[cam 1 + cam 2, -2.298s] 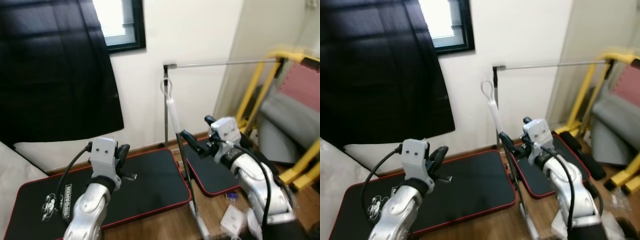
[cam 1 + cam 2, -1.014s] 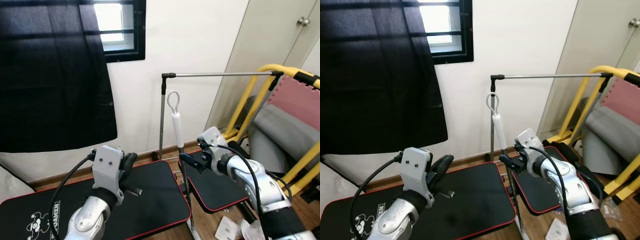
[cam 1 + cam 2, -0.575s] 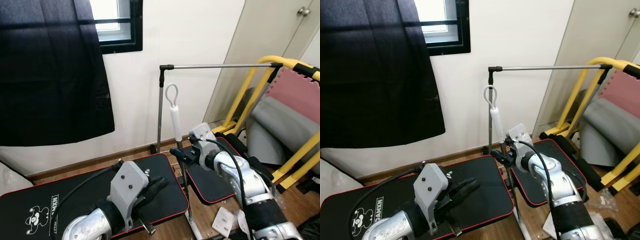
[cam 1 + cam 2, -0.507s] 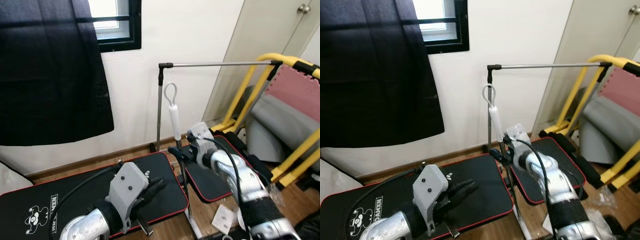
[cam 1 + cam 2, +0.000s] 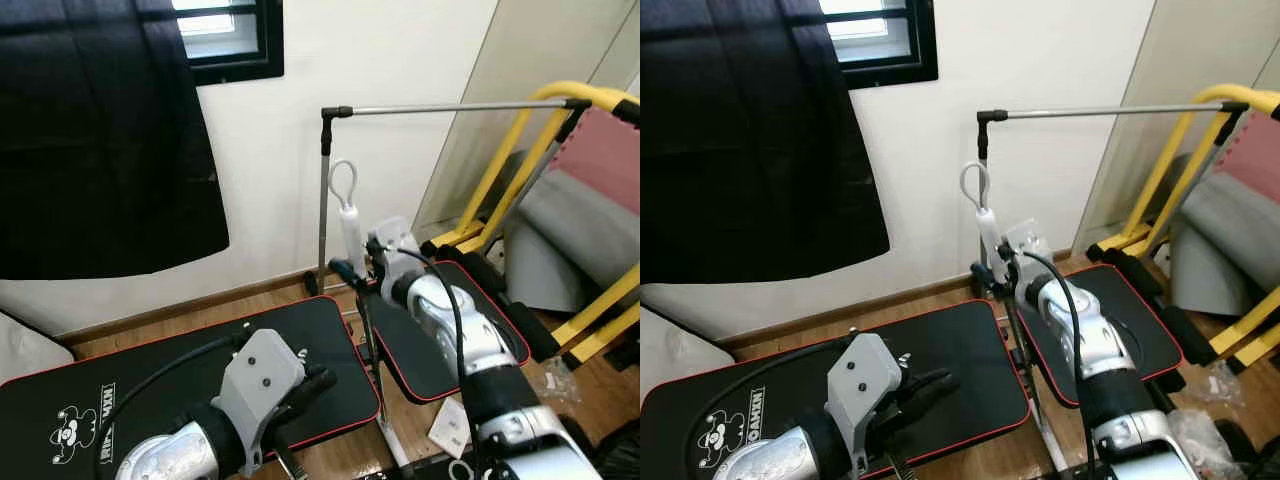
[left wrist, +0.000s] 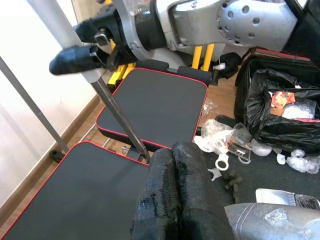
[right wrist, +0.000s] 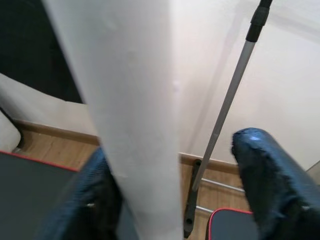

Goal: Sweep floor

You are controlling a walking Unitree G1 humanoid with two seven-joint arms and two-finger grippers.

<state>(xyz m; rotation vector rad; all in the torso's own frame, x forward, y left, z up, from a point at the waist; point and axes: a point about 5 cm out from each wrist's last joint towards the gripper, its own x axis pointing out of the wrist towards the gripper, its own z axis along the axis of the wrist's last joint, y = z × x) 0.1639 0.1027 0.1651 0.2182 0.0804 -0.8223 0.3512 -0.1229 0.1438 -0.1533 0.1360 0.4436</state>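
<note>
Progress: sweeping not begun | right gripper [image 7: 170,190] spread around white plastic broom handle with loop top [image 5: 349,224], upright by far wall | left gripper [image 6: 176,185] pressed together, idle over near black red-edged mat [image 5: 150,350]

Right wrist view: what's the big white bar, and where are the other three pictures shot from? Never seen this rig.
It is a walking humanoid robot with two silver arms. Each arm ends in a tool made of two long black fingers. The two eye views come from a stereo camera on its head and look down at the same scene. Each wrist view looks along that arm's own fingers.

The white bar is a white handle with a loop at its top, seen very close. The right tool has one finger on each side of it and is open, with a gap on one side. The left tool is shut and hangs low over the black mats. On the floor are litter and a black bag. A metal rail stands behind.
</note>
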